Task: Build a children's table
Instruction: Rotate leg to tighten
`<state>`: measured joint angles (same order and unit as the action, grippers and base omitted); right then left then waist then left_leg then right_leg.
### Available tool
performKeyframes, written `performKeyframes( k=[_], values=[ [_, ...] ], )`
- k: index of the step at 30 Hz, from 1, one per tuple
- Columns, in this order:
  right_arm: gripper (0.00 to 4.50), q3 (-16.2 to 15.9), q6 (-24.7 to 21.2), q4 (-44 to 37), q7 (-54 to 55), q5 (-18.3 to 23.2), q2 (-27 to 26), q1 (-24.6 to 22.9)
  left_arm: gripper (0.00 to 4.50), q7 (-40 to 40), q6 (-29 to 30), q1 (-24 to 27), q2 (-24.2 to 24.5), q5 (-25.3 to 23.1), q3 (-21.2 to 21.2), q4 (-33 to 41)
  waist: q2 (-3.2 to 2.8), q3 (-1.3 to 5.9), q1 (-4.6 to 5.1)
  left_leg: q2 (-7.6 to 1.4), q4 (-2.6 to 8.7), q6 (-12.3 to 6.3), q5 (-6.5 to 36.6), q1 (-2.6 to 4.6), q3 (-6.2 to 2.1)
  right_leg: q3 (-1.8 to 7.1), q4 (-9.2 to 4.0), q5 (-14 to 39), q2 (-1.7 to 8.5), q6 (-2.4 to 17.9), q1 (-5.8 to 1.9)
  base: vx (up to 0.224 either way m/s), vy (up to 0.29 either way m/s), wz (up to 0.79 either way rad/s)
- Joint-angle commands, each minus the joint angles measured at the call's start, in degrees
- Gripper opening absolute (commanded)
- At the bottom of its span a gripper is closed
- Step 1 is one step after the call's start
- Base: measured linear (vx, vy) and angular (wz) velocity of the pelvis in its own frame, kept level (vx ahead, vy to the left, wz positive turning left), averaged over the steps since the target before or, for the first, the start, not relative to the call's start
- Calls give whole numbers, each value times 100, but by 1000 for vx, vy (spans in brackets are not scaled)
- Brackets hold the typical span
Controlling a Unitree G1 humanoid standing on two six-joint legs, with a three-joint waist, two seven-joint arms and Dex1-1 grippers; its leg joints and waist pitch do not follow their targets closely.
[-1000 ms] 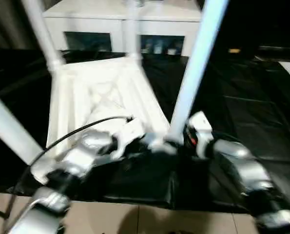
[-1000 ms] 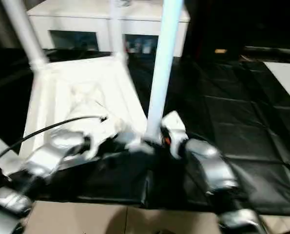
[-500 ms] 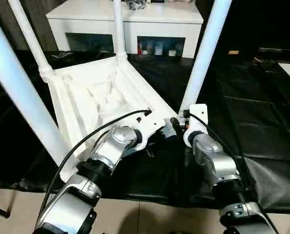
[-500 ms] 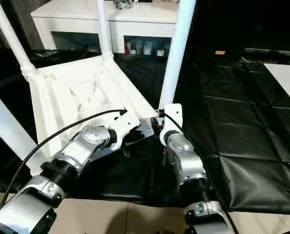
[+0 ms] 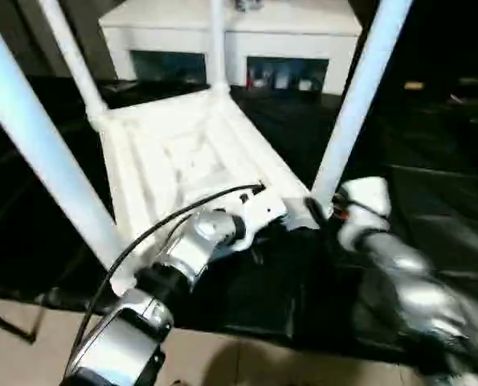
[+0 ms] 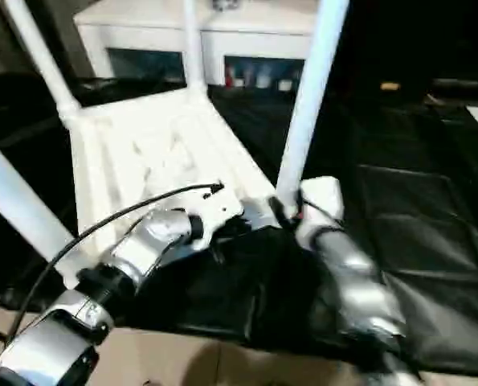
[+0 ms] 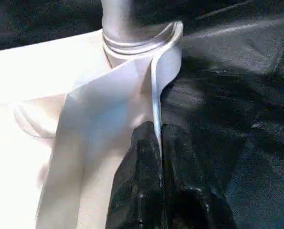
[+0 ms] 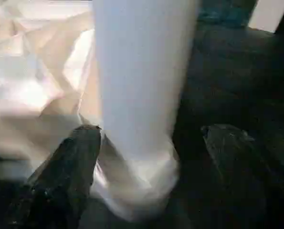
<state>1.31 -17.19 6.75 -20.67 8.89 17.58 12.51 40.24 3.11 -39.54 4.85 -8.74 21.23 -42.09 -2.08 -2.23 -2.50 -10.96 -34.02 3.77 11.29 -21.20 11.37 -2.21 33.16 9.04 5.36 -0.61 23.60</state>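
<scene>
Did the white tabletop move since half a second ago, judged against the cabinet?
No. The tabletop keeps its place: its far leg stands before the middle of the cabinet as before. Only the camera shifted.

- Black sheeting (image 5: 431, 209): wrinkled, glossy, creased in squares, covering the floor from near to far and out to the right.
- Floor tiles (image 5: 247, 366): beige, bare along the near edge, dark grout lines.
- White cabinet (image 5: 230, 36): far centre, flat top, two dark glass doors with small items dimly visible behind them.
- Far right: dark, unlit backdrop.
- Far left: greyish wall or curtain, indistinct.
</scene>
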Motion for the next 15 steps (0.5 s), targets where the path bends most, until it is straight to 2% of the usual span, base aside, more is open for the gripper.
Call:
performKeyframes(
  k=[1, 3, 4, 5, 6, 7, 8, 9, 11, 12, 13, 14, 15],
  values=[
    [385, 116, -6, -177, -314, 116, 127, -139, 0, -179, -454, 53, -37, 273, -301, 121, 156, 337, 10, -124, 387, -580, 1049, -6, -64, 130, -407, 1679, 206, 951, -298, 0, 0, 0],
    [387, 120, 39, -309, -549, 199, 321, -291, 44, -12, -281, 148, -37, 525, -465, 372, 162, 329, 45, -119, 391, -547, 1084, -15, -75, 117, -424, 1878, 205, 924, -292, 0, 0, 0],
    [387, 121, 47, -373, -655, 237, 398, -351, 44, 53, -203, 196, -30, 617, -530, 493, 176, 321, 57, -111, 383, -559, 1112, -32, -76, 107, -429, 1969, 210, 943, -306, 0, 0, 0],
    [387, 122, 48, -386, -678, 245, 415, -363, 60, 66, -186, 206, -29, 637, -544, 519, 160, 340, 45, -130, 382, -568, 1119, -9, -76, 115, -430, 1955, 229, 988, -301, 0, 0, 0],
    [387, 145, -19, -526, -864, 361, 521, -458, 69, 159, -97, 324, 17, 719, -602, 786, 140, 354, 51, -174, 383, -620, 1044, -5, -85, 116, -395, 1632, 209, 1128, -283, 0, 0, 0],
    [387, 143, -26, -565, -929, 390, 558, -487, 87, 198, -52, 374, 34, 757, -622, 897, 141, 347, 53, -179, 383, -636, 1037, 6, -77, 113, -398, 1569, 195, 1148, -262, 0, 0, 0],
    [387, 141, -38, -639, -1049, 442, 626, -539, 87, 269, 31, 466, 65, 827, -659, 1103, 172, 335, 55, -181, 385, -670, 1022, -21, -83, 113, -377, 1480, 204, 1174, -288, 0, 0, 0],
    [387, 123, -83, -749, -1254, 536, 730, -615, 93, 406, 178, 652, 137, 949, -677, 1495, 173, 346, 49, -189, 383, -690, 993, -13, -84, 113, -351, 1427, 219, 1202, -302, 0, 0, 0],
    [387, -3, -179, -916, -1625, 664, 870, -682, 103, 733, 651, 1154, 328, 1302, -683, 2493, 182, 330, 62, -196, 383, -762, 876, -47, -85, 118, -333, 1287, 215, 1260, -304, 0, 0, 0],
    [387, -3, -179, -916, -1625, 664, 870, -682, 123, 733, 651, 1154, 328, 1302, -683, 2493, 172, 348, 60, -208, 378, -764, 836, -34, -88, 114, -305, 1196, 218, 1301, -314, 0, 0, 0],
    [387, -129, -248, -975, -1773, 689, 879, -665, 128, 904, 950, 1484, 500, 1472, -654, 3074, 162, 345, 62, -208, 369, -784, 838, -4, -70, 124, -307, 1120, 203, 1354, -282, 0, 0, 0],
    [387, -191, -262, -988, -1819, 684, 870, -649, 133, 990, 1079, 1619, 586, 1545, -633, 3301, 153, 350, 71, -219, 375, -775, 851, -16, -85, 124, -283, 1079, 214, 1373, -298, 0, 0, 0],
    [387, -267, -276, -1000, -1869, 672, 855, -627, 141, 1095, 1228, 1777, 697, 1628, -605, 3559, 147, 333, 79, -213, 386, -781, 884, -15, -73, 125, -310, 1112, 194, 1366, -273, 0, 0, 0]
  ],
)
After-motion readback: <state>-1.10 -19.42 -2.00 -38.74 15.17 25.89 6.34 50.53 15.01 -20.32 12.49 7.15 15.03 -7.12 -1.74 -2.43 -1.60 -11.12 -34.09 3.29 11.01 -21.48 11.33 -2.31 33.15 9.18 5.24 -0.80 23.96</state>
